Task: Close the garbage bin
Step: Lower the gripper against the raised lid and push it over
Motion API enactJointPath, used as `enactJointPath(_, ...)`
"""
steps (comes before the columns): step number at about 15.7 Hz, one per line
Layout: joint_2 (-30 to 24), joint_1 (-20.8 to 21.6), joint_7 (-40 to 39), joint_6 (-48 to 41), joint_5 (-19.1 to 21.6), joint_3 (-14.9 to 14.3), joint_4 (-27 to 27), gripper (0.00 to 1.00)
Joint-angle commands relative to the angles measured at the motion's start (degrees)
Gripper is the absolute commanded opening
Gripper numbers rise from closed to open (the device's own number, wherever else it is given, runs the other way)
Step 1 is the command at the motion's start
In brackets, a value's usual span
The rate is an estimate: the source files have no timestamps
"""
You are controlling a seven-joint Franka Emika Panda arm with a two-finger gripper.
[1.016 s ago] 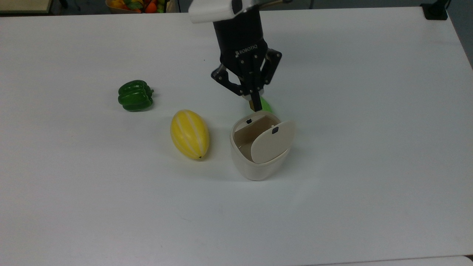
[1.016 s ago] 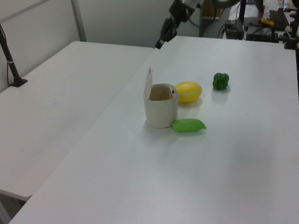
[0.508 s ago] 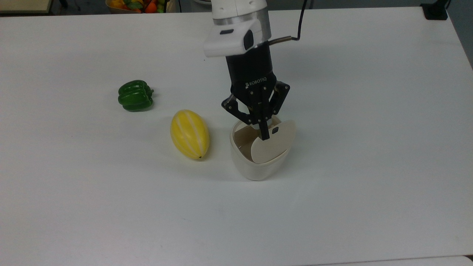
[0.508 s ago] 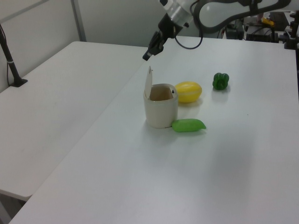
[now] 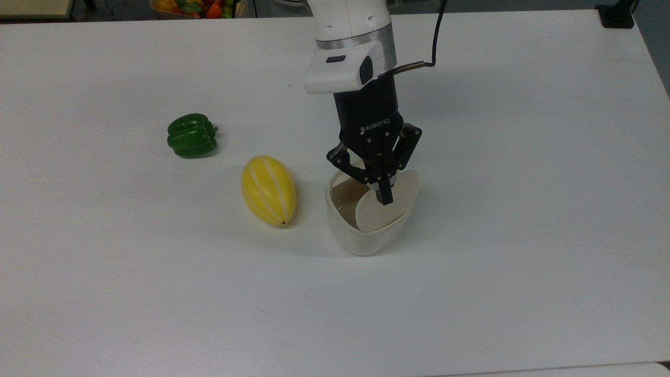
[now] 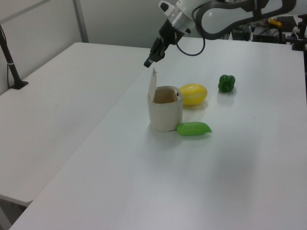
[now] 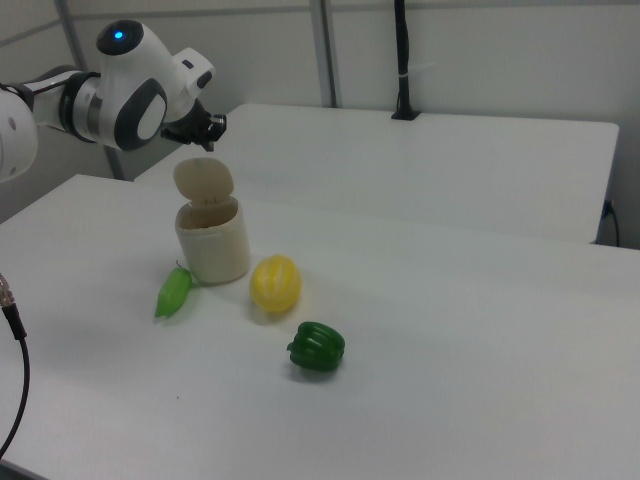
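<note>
Three toy vegetables near garbage bin, lid upright

**One brand name, on the gripper**

The word "ROBOTIQ" stands in small white capitals on the black body of the gripper, just above the finger linkages, in the top view. It runs slightly uphill toward the top view's right. No other writing, number or sign can be read in any of the views.
</note>
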Motion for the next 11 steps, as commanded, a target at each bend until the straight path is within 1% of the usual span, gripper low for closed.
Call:
enactJointPath(1,-0.3,-0.1,0.2,-9.4,0.9,-0.5,1.0,0.0)
enactJointPath(7,-0.3,-0.1,-0.2,-12.2,0.7,-0.6,0.4,0.0)
enactJointPath(11,-0.4,-0.8,-0.4,-18.7,0.6,-0.6,0.4,0.0)
